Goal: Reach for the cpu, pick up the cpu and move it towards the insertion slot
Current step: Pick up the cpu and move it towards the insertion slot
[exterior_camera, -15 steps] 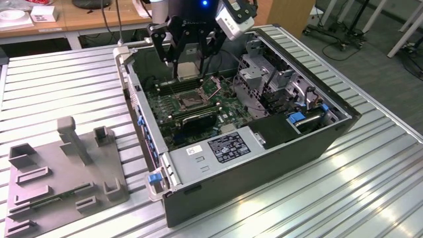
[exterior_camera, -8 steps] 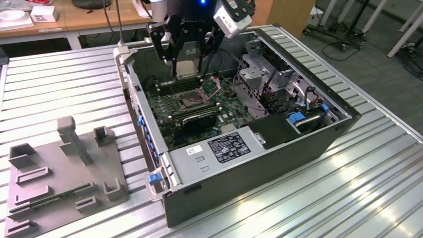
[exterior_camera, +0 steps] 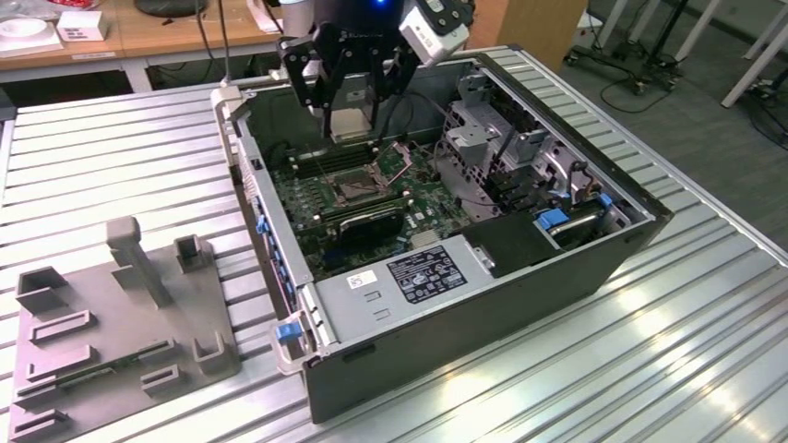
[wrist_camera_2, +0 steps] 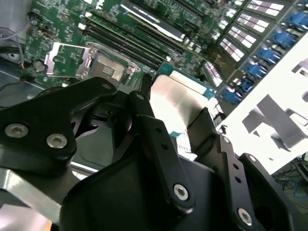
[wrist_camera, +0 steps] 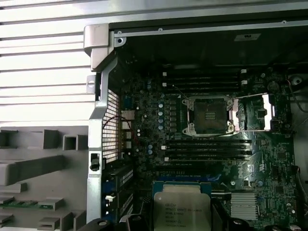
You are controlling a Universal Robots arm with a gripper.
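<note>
Above the open computer case (exterior_camera: pixel 493 277) in the exterior view, the gripper (exterior_camera: pixel 350 115) hangs over the motherboard, fingers closed on the cpu (exterior_camera: pixel 351 118), held flat, face roughly level, apart from the insertion slot (exterior_camera: pixel 353 189) below. Second wrist view: black fingers (wrist_camera_2: pixel 159 139) clamp the chip's opposite edges, silvery face exposed, probably so the underside stays clear for seating. First wrist view: cpu (wrist_camera: pixel 182 211) square, no long axis; socket (wrist_camera: pixel 210 114) open, bracket (wrist_camera: pixel 255 113) flipped aside.
</note>
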